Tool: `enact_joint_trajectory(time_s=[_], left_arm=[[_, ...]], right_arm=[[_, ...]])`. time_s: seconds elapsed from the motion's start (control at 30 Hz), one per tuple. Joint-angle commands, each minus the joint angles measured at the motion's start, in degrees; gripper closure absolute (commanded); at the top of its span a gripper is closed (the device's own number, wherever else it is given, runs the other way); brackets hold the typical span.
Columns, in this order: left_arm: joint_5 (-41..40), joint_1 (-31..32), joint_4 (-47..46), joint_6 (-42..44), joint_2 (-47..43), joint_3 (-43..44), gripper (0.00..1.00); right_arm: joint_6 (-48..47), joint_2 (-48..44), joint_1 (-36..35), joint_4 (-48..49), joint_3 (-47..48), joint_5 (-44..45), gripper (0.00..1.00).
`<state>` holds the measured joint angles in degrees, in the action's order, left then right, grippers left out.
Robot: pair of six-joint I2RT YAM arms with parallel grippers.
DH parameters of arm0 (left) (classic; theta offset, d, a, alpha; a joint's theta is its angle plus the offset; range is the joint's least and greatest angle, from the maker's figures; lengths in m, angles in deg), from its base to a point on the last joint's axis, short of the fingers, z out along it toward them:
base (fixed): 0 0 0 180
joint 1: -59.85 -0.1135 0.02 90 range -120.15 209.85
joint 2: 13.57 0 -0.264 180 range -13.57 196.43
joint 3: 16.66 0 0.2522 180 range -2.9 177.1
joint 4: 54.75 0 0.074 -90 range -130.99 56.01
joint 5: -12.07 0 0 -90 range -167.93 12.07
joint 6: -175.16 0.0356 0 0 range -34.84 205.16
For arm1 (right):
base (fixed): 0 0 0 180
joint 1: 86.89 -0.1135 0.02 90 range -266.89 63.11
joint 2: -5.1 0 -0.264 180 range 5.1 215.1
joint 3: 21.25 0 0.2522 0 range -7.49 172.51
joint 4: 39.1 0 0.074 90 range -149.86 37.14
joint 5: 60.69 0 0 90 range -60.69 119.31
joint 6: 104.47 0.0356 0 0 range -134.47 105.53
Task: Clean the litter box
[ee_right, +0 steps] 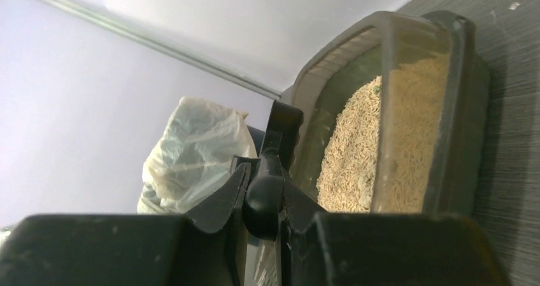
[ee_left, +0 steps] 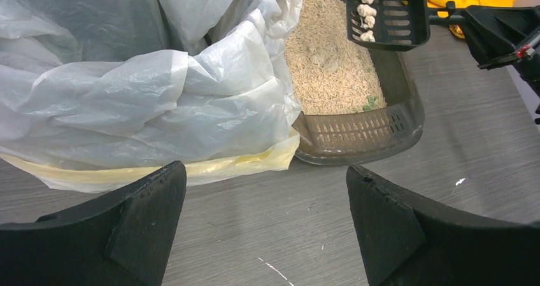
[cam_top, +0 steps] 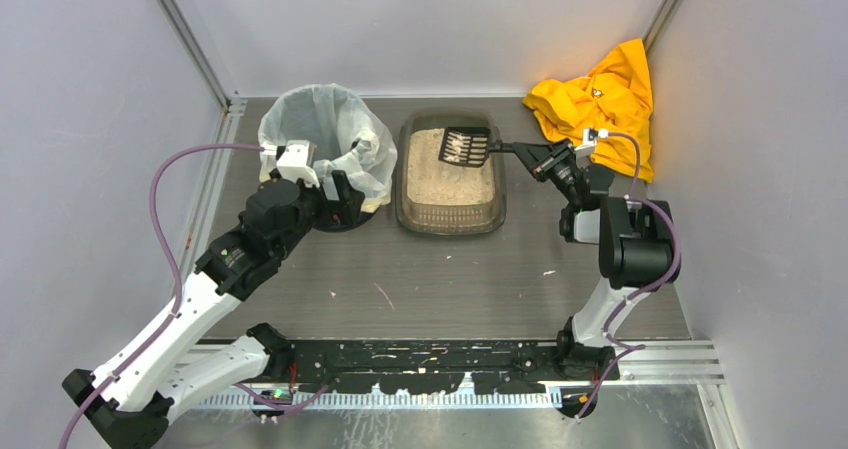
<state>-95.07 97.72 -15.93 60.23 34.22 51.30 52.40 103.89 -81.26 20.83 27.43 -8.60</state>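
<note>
**One scoop of clumps held over the litter box**

One litter box (cam_top: 450, 221) sits at the far middle of the counter (cam_top: 450, 289), long side running front to back, its floor covered with pale beige granules. The left wrist view shows a slotted near wall (ee_left: 356, 133) and a few green bits (ee_left: 369, 101) in the litter close to that wall.

The black scoop (cam_top: 465, 147) hangs above the far half of the box, clear of the granules and roughly level. Several whitish clumps (ee_left: 366, 12) lie in a row on its slats. Its handle (ee_right: 274, 146) runs out past the right rim of the box to the right gripper (cam_top: 540, 157), whose jaws are pinched narrowly on the handle's end, as the right wrist view shows.

Just left of the box stands the bin (cam_top: 285, 109), lined with a white bag (ee_left: 159, 95) that spills over the rim and droops almost to the counter; bag and box look close enough to touch at the box's near left corner, though I cannot tell for sure. The left gripper (cam_top: 338, 194) is high over the counter on the bin's near right side, jaws spread wide with nothing between them, facing the bag and the box.

A crumpled yellow cloth (cam_top: 600, 99) lies in the far right corner, behind the right arm. Small pale specks (cam_top: 332, 293) dot the counter in front of the box.
</note>
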Motion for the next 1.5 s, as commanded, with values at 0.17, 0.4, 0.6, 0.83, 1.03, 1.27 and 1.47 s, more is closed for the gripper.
enact_joint_trajectory(time_s=[0.17,0.4,0.6,0.83,1.03,1.27,1.47], left_arm=[[0.29,-0.03,-3.18,0.52,-0.84,0.13,0.05],[0.69,-0.06,-3.47,0.52,0.04,0.12,0.04],[0.56,-0.02,-2.96,0.58,-0.55,0.16,0.04],[0.54,-0.04,-3.0,0.26,-0.25,0.22,0.05],[-6.49,-0.06,-1.24,-1.8,-2.66,0.62,0.02],[-5.32,-0.03,0.89,-3.06,-5.82,1.77,0.02],[-7.71,-0.03,1.88,-2.78,-9.7,1.35,0.02]], right_arm=[[8.07,7.46,-0.95,8.33,3.49,-0.72,0.99],[7.77,7.58,-3.47,8.49,5.57,-4.39,0.99],[8.62,8.76,0.7,8.49,4.34,-2.96,0.99],[14.33,7.27,-0.91,8.65,7.01,-5.03,0.99],[10.8,-1.26,-6.42,-7.65,14.3,-4.28,0.99],[5.35,-3.89,-12.12,-26.98,31.7,-4.88,0.99],[2.46,-2.07,-15.72,-35.49,43.99,-7.12,0.99]])
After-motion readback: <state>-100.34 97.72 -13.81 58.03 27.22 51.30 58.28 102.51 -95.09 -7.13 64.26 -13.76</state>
